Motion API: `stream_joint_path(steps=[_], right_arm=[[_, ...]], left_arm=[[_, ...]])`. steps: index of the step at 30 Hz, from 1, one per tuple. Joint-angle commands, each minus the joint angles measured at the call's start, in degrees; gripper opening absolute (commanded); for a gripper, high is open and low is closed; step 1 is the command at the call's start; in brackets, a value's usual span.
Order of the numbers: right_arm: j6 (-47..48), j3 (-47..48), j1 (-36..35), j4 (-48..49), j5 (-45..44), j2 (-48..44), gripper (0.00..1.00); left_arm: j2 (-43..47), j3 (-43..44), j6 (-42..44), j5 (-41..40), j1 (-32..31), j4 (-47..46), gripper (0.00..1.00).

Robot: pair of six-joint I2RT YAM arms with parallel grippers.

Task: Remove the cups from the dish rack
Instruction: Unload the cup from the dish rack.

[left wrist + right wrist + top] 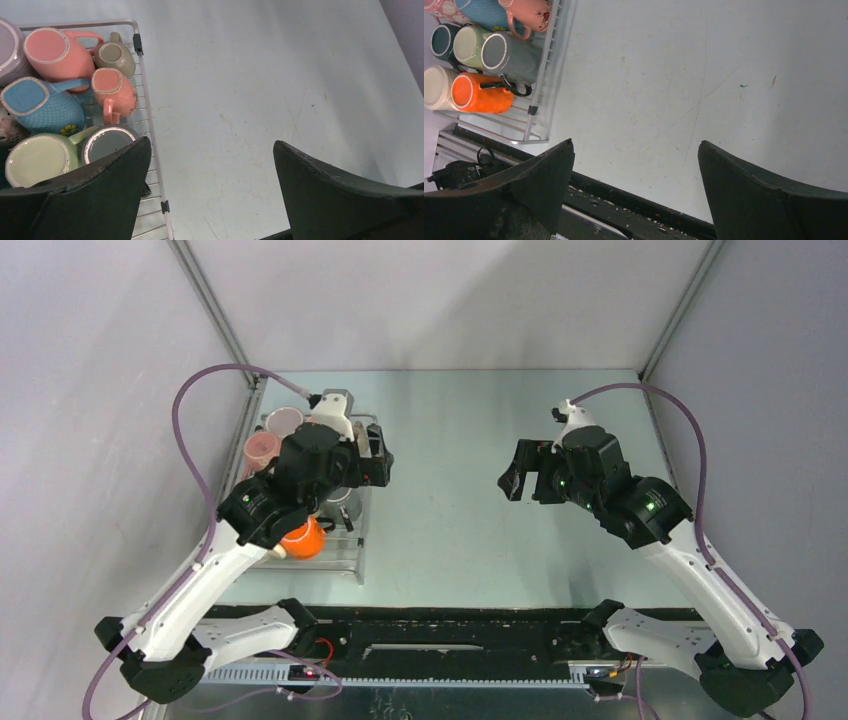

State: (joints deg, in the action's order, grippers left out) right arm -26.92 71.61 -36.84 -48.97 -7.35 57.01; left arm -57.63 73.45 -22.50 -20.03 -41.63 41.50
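The dish rack sits at the 9 o'clock side of the table, loaded with cups. The top view barely shows it, because the left arm is parked right across the middle. From up there an orange cup and a grey one at the rack's 6 o'clock end and two pinkish cups at the 12 o'clock end poke out. The wrist cams fill in more. The left one shows a big pink mug, a small beige cup, a blue dotted mug, a pale green cup and a grey cup packed tight against each other. A lilac-white cup is cut off at 9 o'clock in that frame, and the grey one is partly behind a finger. The right cam catches the orange cup again beside a cream cup at the rack's near end, with more cups chopped off at the top of the frame. I can't really tell whether they're upside down or lying on their sides. The left gripper hangs over the rack's 3 o'clock rim with its fingers spread wide and nothing between them, one finger above the cups and the other above bare table. The right gripper is well apart, over the table's 3 o'clock half, turned toward 9 o'clock, and it's spread wide with nothing in it too.
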Motion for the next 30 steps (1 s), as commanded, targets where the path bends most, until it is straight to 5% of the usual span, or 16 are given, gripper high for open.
stream_joint_path(steps=[1,17,30], right_arm=[[-0.64,-0.04,0.33,0.09,0.03,-0.84,1.0],[0.17,-0.07,0.36,-0.38,0.57,-0.11,1.0],[-1.01,-3.31,-0.4,-0.03,1.36,-0.54,1.0]], left_arm=[[0.56,0.9,-1.13,-3.51,-0.2,2.04,1.0],[2.79,-1.48,-7.99,-11.35,1.1,7.42,1.0],[3.56,-13.7,-19.16,-12.96,3.4,7.64,0.96]])
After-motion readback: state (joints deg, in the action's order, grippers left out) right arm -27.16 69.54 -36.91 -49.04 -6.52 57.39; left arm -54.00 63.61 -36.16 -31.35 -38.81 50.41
